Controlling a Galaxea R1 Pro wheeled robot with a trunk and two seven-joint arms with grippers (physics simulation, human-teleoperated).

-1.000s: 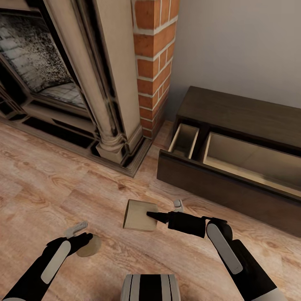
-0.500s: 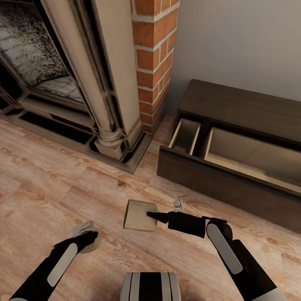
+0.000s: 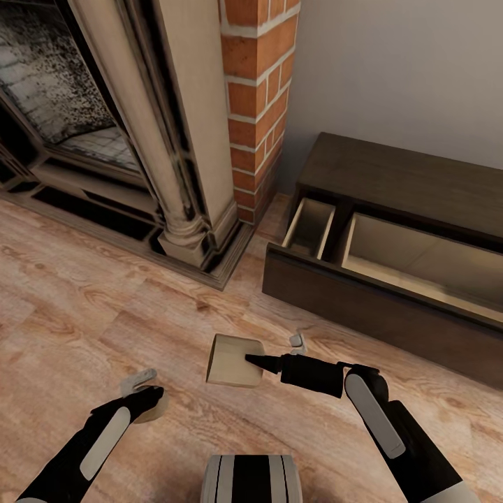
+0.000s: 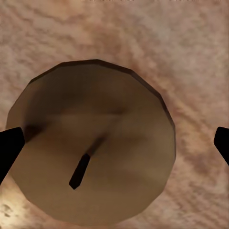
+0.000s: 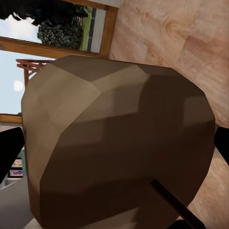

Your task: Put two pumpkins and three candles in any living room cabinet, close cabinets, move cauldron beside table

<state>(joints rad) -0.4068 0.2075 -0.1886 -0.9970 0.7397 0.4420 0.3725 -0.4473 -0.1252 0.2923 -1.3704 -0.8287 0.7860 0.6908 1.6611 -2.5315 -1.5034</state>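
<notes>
A beige candle (image 3: 227, 360) lies tilted on its side off the floor, with my right gripper (image 3: 269, 351) shut on it; it bulks large between the fingertips (image 5: 10, 152) in the right wrist view. A second candle (image 3: 155, 411) stands upright on the wood floor. My left gripper (image 3: 143, 389) hangs open right above it, and its fingertips (image 4: 9, 148) straddle the candle (image 4: 95, 143) and its dark wick. The dark brown cabinet (image 3: 391, 181) stands at the right with a large drawer (image 3: 419, 265) and a narrow one (image 3: 307, 227) pulled out, pale inside. The pumpkins, the table and the cauldron are out of view.
A stone fireplace (image 3: 140, 140) and a red brick column (image 3: 255, 91) rise at the left and middle back. A grey wall runs behind the cabinet. Wood floor (image 3: 105, 314) stretches between me and the fireplace. The pulled-out drawer front (image 3: 363, 314) juts toward my right arm.
My left gripper has slid to the right until it is over the floor candle. The head camera shifted slightly. The right gripper still holds its candle in the same place.
</notes>
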